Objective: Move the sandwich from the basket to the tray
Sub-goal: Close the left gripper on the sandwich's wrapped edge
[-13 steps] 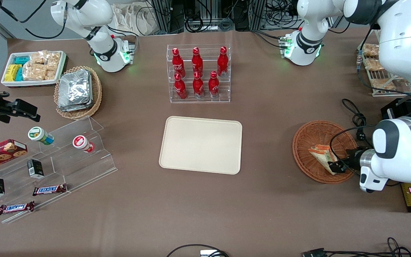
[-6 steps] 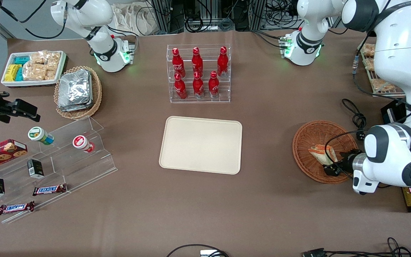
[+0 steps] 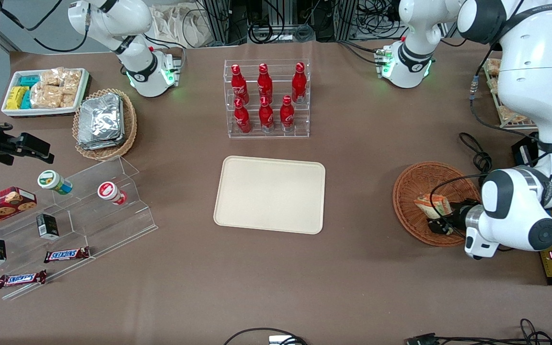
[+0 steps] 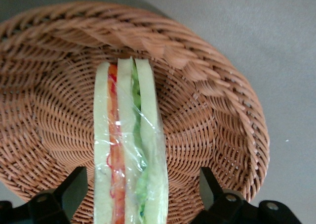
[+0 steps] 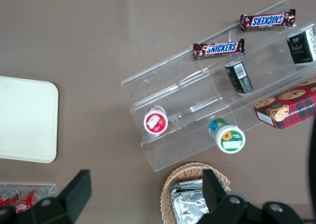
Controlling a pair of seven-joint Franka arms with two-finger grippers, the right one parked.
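The sandwich [image 4: 129,150] lies in the brown woven basket [image 3: 412,184] toward the working arm's end of the desk [image 3: 362,268]. The gripper [image 4: 143,192] hangs low over the basket, its fingers [image 4: 74,187] spread wide on either side of the sandwich without touching it. The cream tray [image 3: 270,194] sits well apart.

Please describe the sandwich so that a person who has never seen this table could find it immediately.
Look toward the working arm's end of the brown table for the round reddish-brown wicker basket. The sandwich lies in it, between the open fingers of the gripper. It is the only wrapped wedge with pale bread and orange and green layers.
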